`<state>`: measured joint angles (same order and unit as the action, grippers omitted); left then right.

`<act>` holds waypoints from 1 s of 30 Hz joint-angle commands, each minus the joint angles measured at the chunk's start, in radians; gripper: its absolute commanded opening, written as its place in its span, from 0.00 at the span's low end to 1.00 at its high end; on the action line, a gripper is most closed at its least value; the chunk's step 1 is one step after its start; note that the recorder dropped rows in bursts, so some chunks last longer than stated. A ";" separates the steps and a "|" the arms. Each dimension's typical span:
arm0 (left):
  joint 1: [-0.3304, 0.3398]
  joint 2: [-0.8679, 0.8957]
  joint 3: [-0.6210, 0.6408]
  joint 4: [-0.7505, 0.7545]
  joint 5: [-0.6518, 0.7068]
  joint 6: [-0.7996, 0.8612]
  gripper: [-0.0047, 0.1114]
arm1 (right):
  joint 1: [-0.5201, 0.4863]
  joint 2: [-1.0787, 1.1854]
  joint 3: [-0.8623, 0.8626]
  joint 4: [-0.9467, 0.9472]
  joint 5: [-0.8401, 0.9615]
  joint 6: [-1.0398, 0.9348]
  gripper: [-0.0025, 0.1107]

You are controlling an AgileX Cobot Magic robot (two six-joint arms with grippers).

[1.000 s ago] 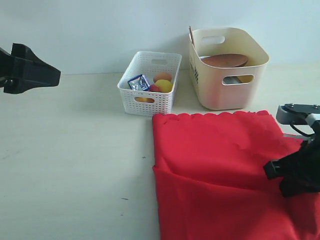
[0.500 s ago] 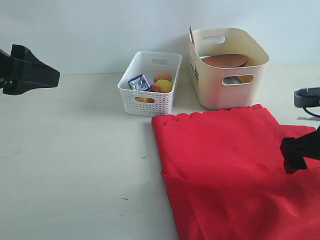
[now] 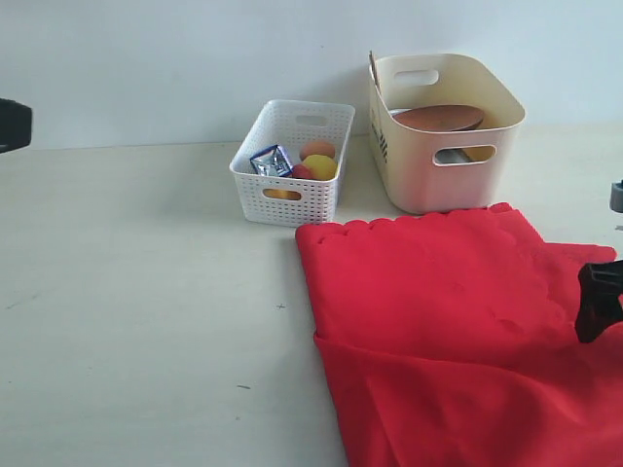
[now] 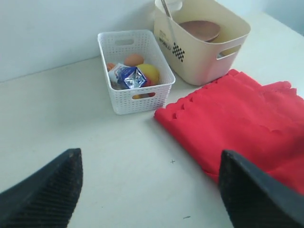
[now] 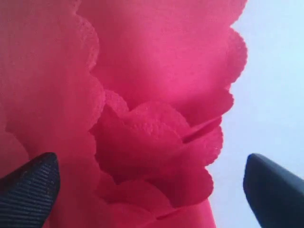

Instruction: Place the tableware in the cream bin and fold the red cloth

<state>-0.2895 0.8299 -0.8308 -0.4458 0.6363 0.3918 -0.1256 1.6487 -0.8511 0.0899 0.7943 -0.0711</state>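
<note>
- Finds wooden plate (image 3: 438, 118) in cream bin (image 3: 419, 175), far beyond the fingers.
- Sees red cloth (image 3: 438, 321) seemingly part-folded, edge bunched between spread, empty fingers of right gripper (image 5: 151, 190).
- Sees left gripper (image 4: 149, 190) splayed, empty.

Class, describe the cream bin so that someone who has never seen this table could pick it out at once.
Find the big red cloth on the table; two containers stand beyond its far scalloped edge. The cream bin is the taller right-hand one, smooth-walled with oval handle cutouts, holding a brown plate, unlike the low white perforated basket beside it.
</note>
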 commanded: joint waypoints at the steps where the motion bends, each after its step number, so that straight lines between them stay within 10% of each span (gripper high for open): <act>1: 0.002 -0.166 0.063 0.001 -0.003 -0.004 0.69 | -0.054 0.072 -0.037 0.167 0.035 -0.161 0.93; 14: 0.002 -0.530 0.269 0.032 -0.035 -0.064 0.69 | -0.059 0.220 -0.064 0.199 0.089 -0.224 0.93; 22: 0.002 -0.675 0.361 0.201 -0.114 -0.273 0.49 | -0.059 0.225 -0.064 0.275 0.163 -0.330 0.91; 30: 0.002 -0.726 0.452 0.334 -0.211 -0.374 0.23 | -0.059 0.225 -0.064 0.267 0.180 -0.332 0.33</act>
<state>-0.2895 0.1127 -0.4070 -0.1370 0.4670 0.0398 -0.1823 1.8714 -0.9195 0.3414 0.9690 -0.3899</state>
